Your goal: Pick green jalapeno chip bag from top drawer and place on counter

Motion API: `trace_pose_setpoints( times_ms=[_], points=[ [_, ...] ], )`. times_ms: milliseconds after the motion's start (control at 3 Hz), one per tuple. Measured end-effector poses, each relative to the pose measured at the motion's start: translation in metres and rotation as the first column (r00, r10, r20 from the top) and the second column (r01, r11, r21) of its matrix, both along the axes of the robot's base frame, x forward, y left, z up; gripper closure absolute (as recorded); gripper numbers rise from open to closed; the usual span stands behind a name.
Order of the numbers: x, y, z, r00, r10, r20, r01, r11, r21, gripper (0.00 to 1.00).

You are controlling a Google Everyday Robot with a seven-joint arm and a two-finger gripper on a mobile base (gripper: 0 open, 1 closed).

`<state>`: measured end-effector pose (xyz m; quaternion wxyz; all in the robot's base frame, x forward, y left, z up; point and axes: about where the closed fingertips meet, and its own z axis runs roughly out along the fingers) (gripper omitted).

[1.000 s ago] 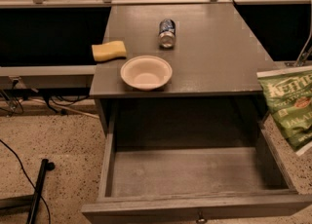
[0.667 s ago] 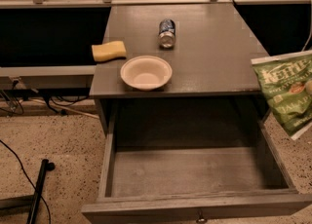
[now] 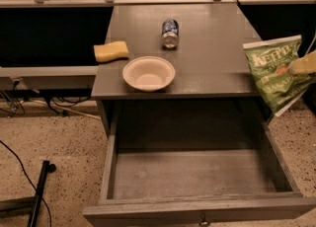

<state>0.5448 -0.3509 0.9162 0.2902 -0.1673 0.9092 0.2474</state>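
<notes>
The green jalapeno chip bag [image 3: 277, 72] hangs in the air at the right edge of the view, beside the counter's right front corner and above the drawer's right side. My gripper [image 3: 305, 66] comes in from the right edge; a yellowish finger [image 3: 302, 64] lies against the bag's right side and holds it up. The top drawer [image 3: 195, 176] is pulled fully out and its inside is bare; a small knob [image 3: 202, 219] shows on its front panel. The dark-grey counter [image 3: 207, 53] sits behind it.
On the counter stand a white bowl [image 3: 148, 73] near the front edge, a yellow sponge [image 3: 111, 51] at the left edge and a drink can [image 3: 170, 33] lying toward the back. A metal rail [image 3: 148, 0] runs behind. A black pole [image 3: 39, 192] lies on the floor at left.
The bag has risen and moved left, from beside the drawer's right wall up to the level of the counter's edge. Bowl, sponge, can and drawer have not moved.
</notes>
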Motion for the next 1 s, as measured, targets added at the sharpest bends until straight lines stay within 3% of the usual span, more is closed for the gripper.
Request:
trace_pose_setpoints(
  times_ms=[333,667,1000],
  points=[
    [0.042,0.016,-0.006,0.9996,0.029,0.001,-0.029,0.996,0.081,1.0],
    [0.063,0.026,-0.005,0.9991,0.04,0.011,-0.041,0.99,0.136,1.0],
    [0.078,0.033,-0.002,0.9993,0.028,0.023,-0.032,0.973,0.228,0.82]
  ],
)
